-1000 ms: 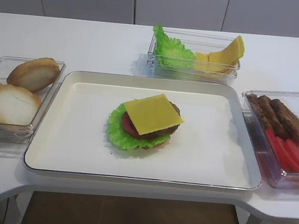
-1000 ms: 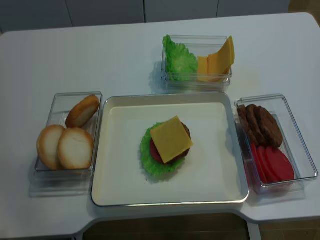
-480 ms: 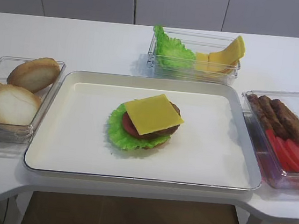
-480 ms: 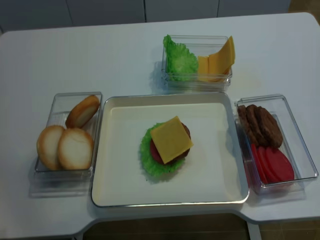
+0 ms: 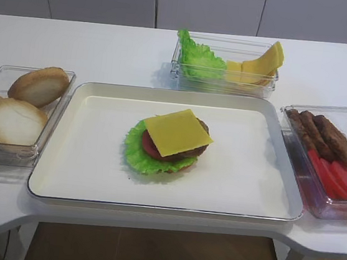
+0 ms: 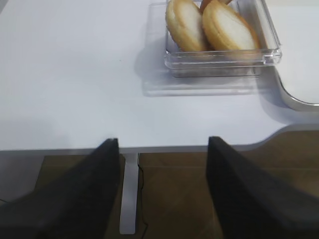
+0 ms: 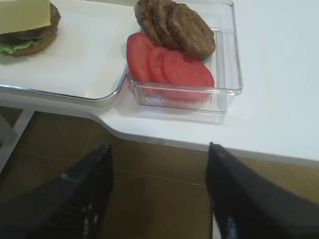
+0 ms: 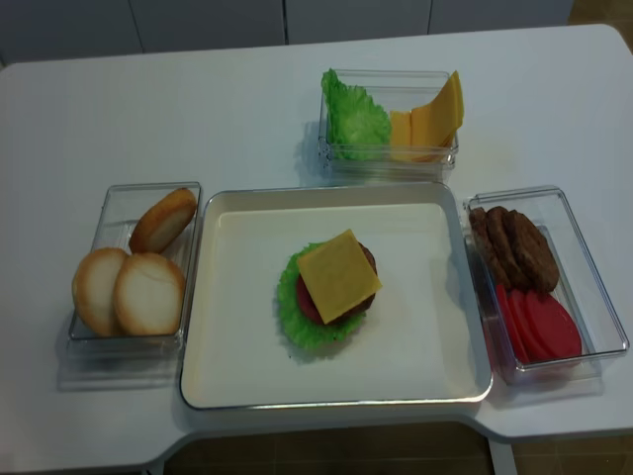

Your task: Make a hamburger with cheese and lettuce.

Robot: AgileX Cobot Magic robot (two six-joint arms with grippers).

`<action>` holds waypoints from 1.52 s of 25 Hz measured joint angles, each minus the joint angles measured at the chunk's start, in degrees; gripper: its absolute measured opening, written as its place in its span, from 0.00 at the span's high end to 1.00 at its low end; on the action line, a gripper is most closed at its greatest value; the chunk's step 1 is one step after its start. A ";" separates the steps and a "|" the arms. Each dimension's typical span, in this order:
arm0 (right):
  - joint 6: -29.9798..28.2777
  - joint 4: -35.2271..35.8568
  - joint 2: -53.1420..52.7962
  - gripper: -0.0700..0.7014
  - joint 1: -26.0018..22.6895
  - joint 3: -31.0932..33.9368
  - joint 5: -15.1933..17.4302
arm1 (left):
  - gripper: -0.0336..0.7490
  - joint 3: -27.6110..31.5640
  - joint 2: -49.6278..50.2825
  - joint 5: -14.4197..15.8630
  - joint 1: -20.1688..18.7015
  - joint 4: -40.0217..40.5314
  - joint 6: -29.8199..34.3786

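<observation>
The hamburger [image 5: 170, 147] sits in the middle of the white tray [image 5: 92, 183]. A square yellow cheese slice [image 5: 177, 132] lies flat on top of its brown patty. Below the patty come a red tomato slice, a frilly green lettuce leaf [image 5: 135, 152] and the bun base. The realsense view shows the same stack [image 8: 331, 295] with the cheese [image 8: 338, 275] on top. My right gripper [image 7: 159, 147] hangs open and empty below the table's front edge, with the hamburger [image 7: 30, 39] far off at upper left. The left gripper [image 6: 163, 141] is also open and empty, off the table's front left.
A clear box of pale bun halves [image 5: 17, 112] stands left of the tray. Behind the tray a box [image 5: 226, 66] holds green leaves and yellow slices. On the right, a box [image 5: 330, 161] holds brown patties and tomato slices [image 7: 167, 64].
</observation>
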 joint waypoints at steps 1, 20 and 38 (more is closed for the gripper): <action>0.00 0.13 0.00 0.30 -0.75 0.00 0.00 | 0.43 0.00 0.00 0.00 0.00 0.00 0.00; 0.73 -1.64 -0.12 0.39 -10.56 0.09 -0.02 | 0.43 0.00 0.00 0.00 0.00 0.00 0.00; 1.36 -1.87 -0.12 0.52 -10.56 0.09 -0.02 | 0.43 0.00 0.00 0.00 0.00 0.00 0.00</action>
